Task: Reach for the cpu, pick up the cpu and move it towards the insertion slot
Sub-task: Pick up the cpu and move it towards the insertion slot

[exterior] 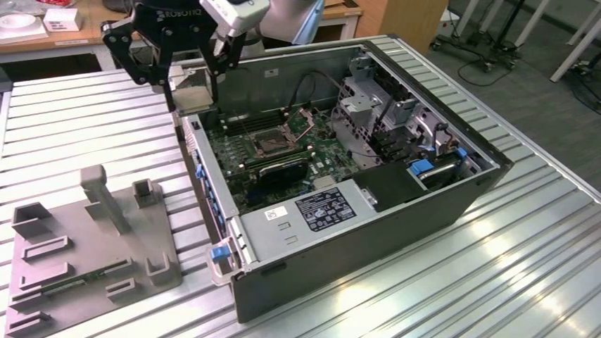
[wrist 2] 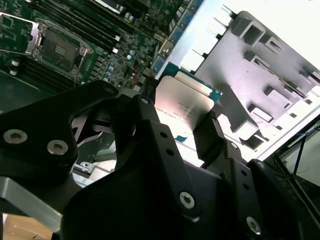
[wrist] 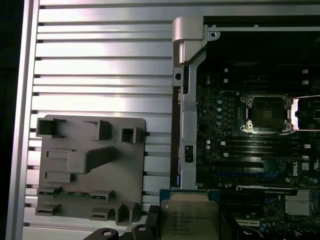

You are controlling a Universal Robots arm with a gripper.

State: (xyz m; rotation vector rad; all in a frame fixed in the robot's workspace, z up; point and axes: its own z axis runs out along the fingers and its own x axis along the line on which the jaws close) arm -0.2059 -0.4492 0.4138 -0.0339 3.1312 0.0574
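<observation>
- Step in hand: carry to socket. Pickup looks done. The black two-finger pincer (exterior: 191,97) is clamped on the cpu (wrist 2: 182,102), a small flat square chip w/ silvery metal face and greenish-tan rim. One finger sits on each of two opposite edges.
- Cpu is up in the air, touching nothing but the fingers. In the exterior view it hangs roughly over the case wall on that view's left, near the back corner.
- Insertion slot (exterior: 270,144), a square socket w/ dark centre and shiny metal frame, sits on the green board inside the open black-and-grey computer case (exterior: 357,232). It's apart from the chip, and its centre looks bare.
- My read: rest of the carry calls for clearing the wall, keeping the chip flat and squaring it to the frame.
- Grey moulded parts fixture (exterior: 94,246) lies beside the case, on the exterior view's left.
- Surface: ribbed aluminium slat counter (exterior: 75,120), shiny.
- Room: lab-like, w/ a wooden desk (exterior: 84,32) behind and grey floor (exterior: 526,56) w/ wheeled stands.
</observation>
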